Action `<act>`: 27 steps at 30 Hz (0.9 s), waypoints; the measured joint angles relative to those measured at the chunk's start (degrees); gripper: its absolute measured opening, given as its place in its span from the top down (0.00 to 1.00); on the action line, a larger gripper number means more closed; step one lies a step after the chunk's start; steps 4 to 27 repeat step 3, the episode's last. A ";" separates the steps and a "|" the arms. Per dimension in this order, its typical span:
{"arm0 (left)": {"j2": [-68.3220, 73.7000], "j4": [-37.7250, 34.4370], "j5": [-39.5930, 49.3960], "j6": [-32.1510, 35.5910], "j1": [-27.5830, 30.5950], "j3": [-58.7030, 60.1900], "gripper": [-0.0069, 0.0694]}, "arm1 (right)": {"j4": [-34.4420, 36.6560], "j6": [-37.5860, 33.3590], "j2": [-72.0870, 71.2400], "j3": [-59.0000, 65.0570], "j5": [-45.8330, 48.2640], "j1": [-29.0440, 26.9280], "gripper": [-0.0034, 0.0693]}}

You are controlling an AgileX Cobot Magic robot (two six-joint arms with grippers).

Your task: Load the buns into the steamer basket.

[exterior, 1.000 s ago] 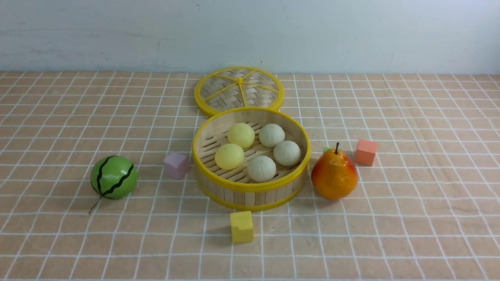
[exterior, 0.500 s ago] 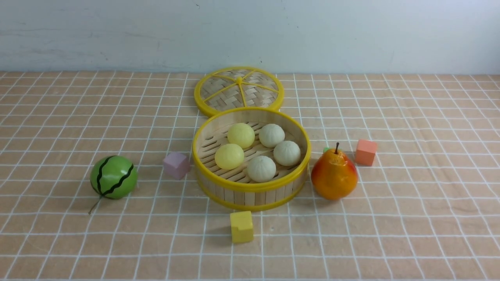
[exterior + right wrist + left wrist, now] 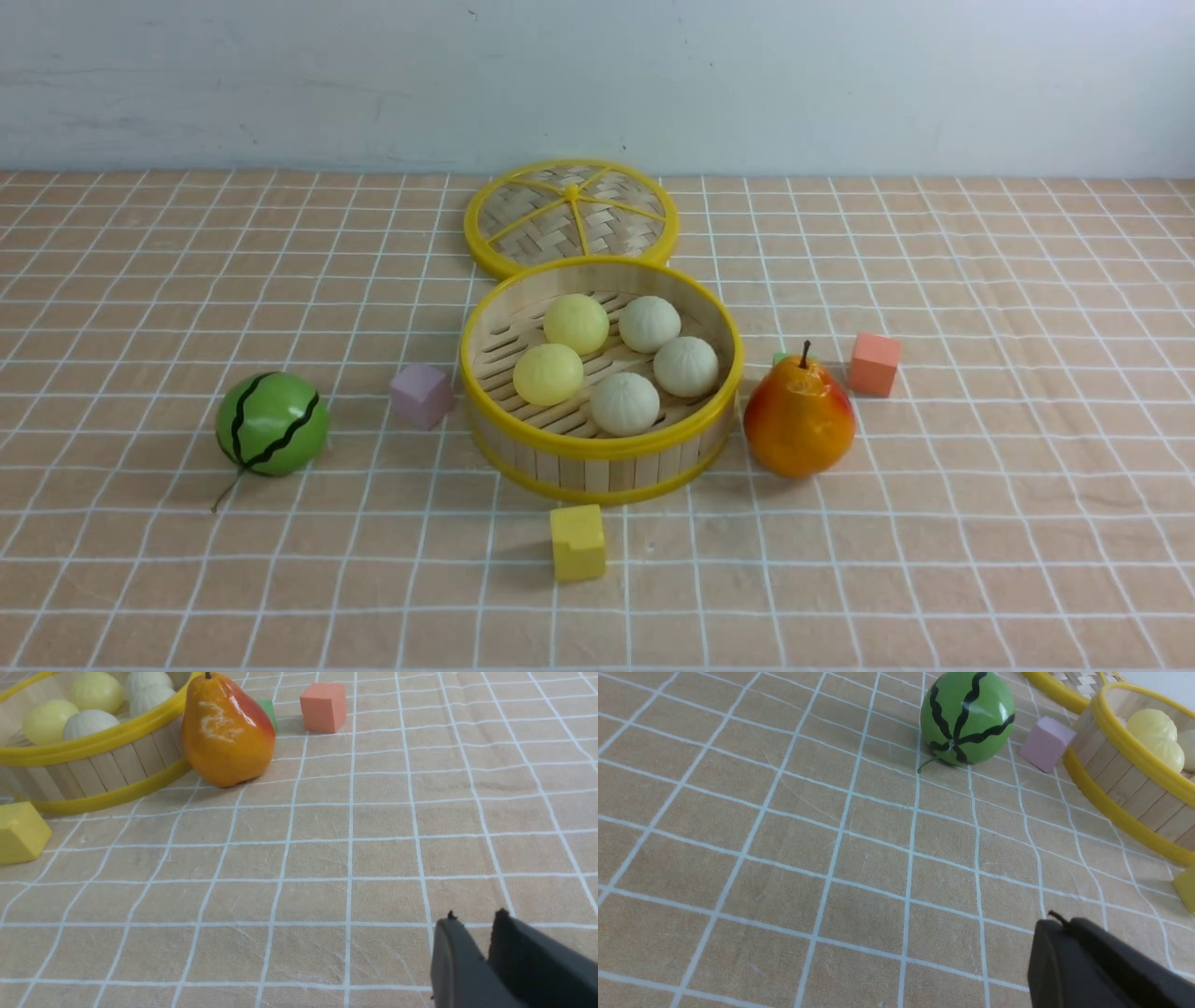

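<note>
Mid-frame, the basket (image 3: 602, 467) held five buns (image 3: 625, 404); the left gripper (image 3: 1059, 921) was closed, the right (image 3: 475, 919) slightly parted, both empty.

The pear (image 3: 799, 417) mostly hides a green block (image 3: 780, 357).

The melon ball (image 3: 273, 424) is green with wavy black stripes.

Wall (image 3: 597, 84): pale blue-grey; thin scratches and small dark specks visible.
Table (image 3: 980, 560): tan covering with white grid lines, some wavy; meets the wall along its far edge.
Light: soft, fairly even; source out of view.
</note>
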 joint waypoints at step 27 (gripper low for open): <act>0.00 0.00 0.00 0.00 0.00 0.00 0.91 | 0.00 0.00 0.00 0.00 0.00 0.00 0.79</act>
